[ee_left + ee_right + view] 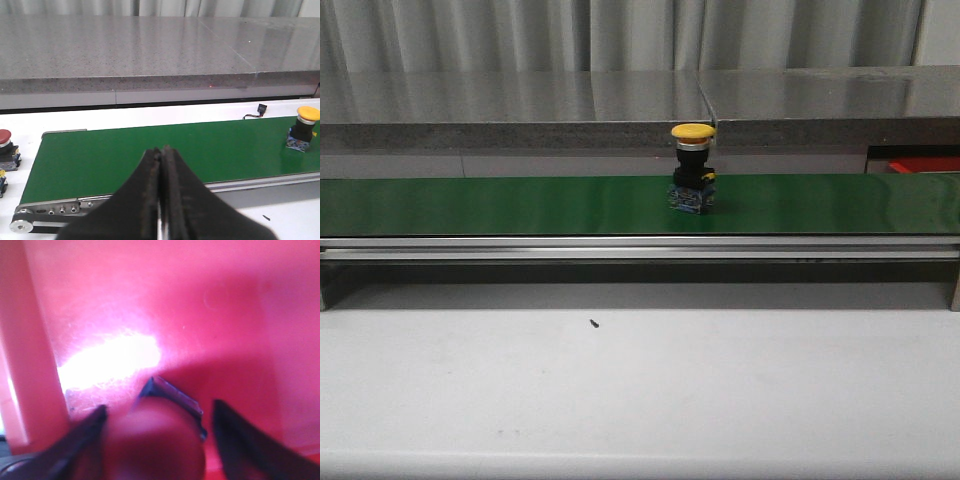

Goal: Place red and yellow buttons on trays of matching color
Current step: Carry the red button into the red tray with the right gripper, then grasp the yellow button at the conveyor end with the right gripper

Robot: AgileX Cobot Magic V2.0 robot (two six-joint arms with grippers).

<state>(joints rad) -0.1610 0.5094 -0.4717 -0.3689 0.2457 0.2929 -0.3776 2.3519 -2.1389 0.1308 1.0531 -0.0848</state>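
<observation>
Yellow-capped and upright, one button (692, 168) stands on the green belt (520, 205), well apart from the left gripper (161, 200), whose fingers are pressed together on nothing. Inside the red tray (210, 315) the right gripper (157, 440) is spread wide, a red button (155, 432) lying between its fingers without clear contact. Another red button (5, 142) sits off the belt's end on the white table (150, 114).

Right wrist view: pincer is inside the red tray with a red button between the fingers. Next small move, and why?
Probably lift the right pincer straight up out of the red tray. Its fingers stand spread on either side of the red button, which appears to sit on the matching tray's floor, so that placement looks done. A yellow button stands upright on the green belt, waiting; the left pincer is shut and empty.
</observation>
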